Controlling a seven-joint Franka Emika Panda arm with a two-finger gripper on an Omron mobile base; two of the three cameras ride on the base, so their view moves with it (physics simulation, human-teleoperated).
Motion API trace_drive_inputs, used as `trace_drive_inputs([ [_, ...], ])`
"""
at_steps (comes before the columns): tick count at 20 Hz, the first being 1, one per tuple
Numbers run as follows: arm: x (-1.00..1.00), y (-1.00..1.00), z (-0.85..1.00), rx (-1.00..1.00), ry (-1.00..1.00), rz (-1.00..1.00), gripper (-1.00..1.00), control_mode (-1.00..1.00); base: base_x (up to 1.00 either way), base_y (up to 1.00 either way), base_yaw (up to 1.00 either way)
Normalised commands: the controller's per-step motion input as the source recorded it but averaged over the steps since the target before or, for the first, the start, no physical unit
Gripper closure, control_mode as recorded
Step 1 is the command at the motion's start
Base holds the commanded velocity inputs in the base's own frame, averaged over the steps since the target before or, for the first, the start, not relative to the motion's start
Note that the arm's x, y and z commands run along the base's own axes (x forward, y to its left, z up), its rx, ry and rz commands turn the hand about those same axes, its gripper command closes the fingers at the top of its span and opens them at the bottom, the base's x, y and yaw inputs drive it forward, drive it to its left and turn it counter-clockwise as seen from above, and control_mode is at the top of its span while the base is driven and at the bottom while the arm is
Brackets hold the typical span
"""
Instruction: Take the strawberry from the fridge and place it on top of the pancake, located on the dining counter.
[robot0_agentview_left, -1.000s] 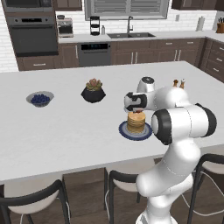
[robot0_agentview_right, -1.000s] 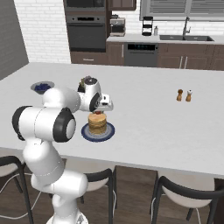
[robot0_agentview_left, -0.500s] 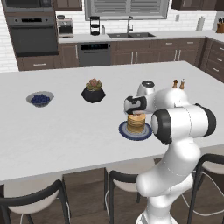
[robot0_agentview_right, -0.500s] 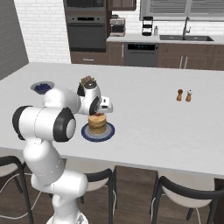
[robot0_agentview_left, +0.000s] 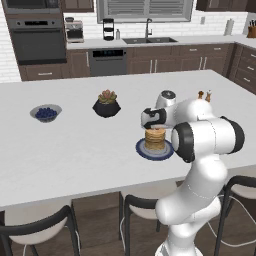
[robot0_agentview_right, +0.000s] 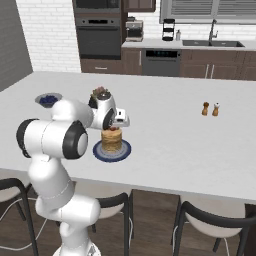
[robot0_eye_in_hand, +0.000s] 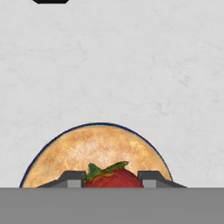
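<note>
Strawberry (robot0_eye_in_hand: 113, 177) is seen in the hand view pinched between the two fingertips of the tool (robot0_eye_in_hand: 112, 176), jaws partly closed on it, directly over the pancake (robot0_eye_in_hand: 94, 153), with the blue plate (robot0_eye_in_hand: 48, 142) rim showing around the stack.

Left base view: tool (robot0_agentview_left: 154, 125) is held just above the pancake (robot0_agentview_left: 155, 140) on the plate (robot0_agentview_left: 141, 149), on the white table (robot0_agentview_left: 75, 150). Bowl of blueberries (robot0_agentview_left: 46, 113) and potted plant (robot0_agentview_left: 106, 103) sit well apart.

Right base view: strawberry (robot0_agentview_right: 114, 128) appears as a red speck at the tool (robot0_agentview_right: 115, 127), on or just over the pancake (robot0_agentview_right: 112, 141); contact cannot be told. Shakers (robot0_agentview_right: 210, 108) are far off.

Judged: release should be made centred, low, jaws opened gently, then lifted straight up so the berry is not rolled off.
</note>
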Motion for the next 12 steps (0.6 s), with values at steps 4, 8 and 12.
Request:
trace_drive_inputs([
  [4,0.31,0.0,0.0,0.0,0.0,0.0,1.0,-1.0,0.0,0.0,0.0],
  [8,0.03,0.0,0.0,0.0,0.0,0.0,1.0,-1.0,0.0,0.0,0.0],
  [12,-0.01,0.0,0.0,0.0,0.0,0.0,1.0,-1.0,0.0,0.0,0.0],
])
